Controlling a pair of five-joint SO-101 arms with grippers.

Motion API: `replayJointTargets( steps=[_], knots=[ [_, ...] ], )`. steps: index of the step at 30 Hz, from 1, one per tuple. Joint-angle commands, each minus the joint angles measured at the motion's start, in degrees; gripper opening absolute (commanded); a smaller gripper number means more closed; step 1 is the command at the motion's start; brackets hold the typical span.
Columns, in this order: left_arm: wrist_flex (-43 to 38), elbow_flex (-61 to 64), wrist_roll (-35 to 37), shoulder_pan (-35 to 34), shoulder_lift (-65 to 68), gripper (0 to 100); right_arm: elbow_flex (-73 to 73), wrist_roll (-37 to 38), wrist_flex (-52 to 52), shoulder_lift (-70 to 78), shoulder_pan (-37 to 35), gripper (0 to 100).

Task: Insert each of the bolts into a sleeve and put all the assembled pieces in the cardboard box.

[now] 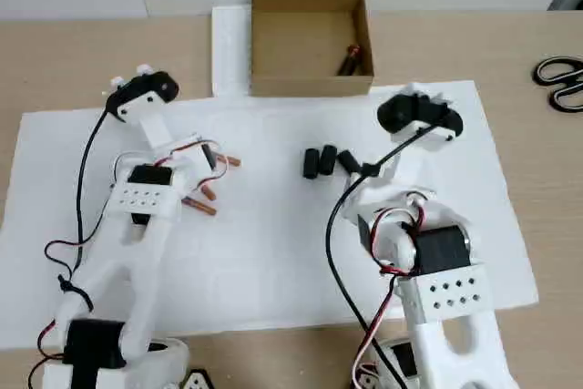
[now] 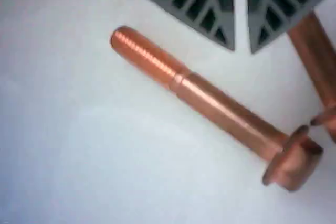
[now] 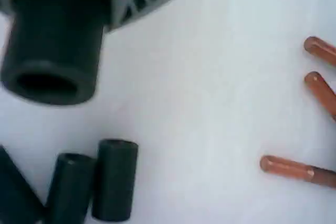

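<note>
Two copper bolts lie on the white paper under my left gripper (image 2: 241, 43): one bolt (image 2: 210, 106) just off the fingertips, the second bolt (image 2: 315, 56) partly behind a finger. The fingers stand a narrow gap apart with nothing between them. From above, the left gripper (image 1: 209, 168) sits among three bolts (image 1: 202, 207). My right gripper (image 1: 369, 170) is shut on a black sleeve (image 3: 52, 51), held above the paper. Three more sleeves (image 1: 326, 160) lie together just left of it, also seen as sleeves (image 3: 113, 182) from the right wrist. The cardboard box (image 1: 264, 43) holds one assembled piece (image 1: 351, 59).
White paper (image 1: 273, 261) covers the work area, and the box stands at its far edge. Scissors (image 1: 560, 79) lie on the bare table at far right. Bolt tips (image 3: 296, 170) show beyond the sleeves in the right wrist view.
</note>
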Motion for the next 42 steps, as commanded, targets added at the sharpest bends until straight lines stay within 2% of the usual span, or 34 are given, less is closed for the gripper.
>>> replayJointTargets(
  steps=[1,12,18,25,35,42],
  knots=[
    [-2.11,-2.59,1.93,-0.09,0.26,0,-0.18,0.62,-1.89,-1.01,0.31,0.3],
    [-2.02,-3.56,7.03,-2.37,2.55,1,-0.18,0.79,-2.15,-1.01,0.4,0.3],
    [-1.76,-4.35,7.12,-5.8,2.37,14,-0.18,1.23,-2.15,-1.01,0.4,0.3],
    [-1.85,-4.09,7.03,-5.71,2.73,7,-0.18,2.37,-2.24,-1.01,0.4,0.3],
    [-1.85,-8.57,6.86,-5.89,12.92,7,-0.18,2.37,-2.24,-1.01,0.4,0.3],
    [-1.93,-9.54,7.03,-5.8,14.86,7,-0.18,2.37,-2.24,-1.01,0.4,0.3]
  ],
)
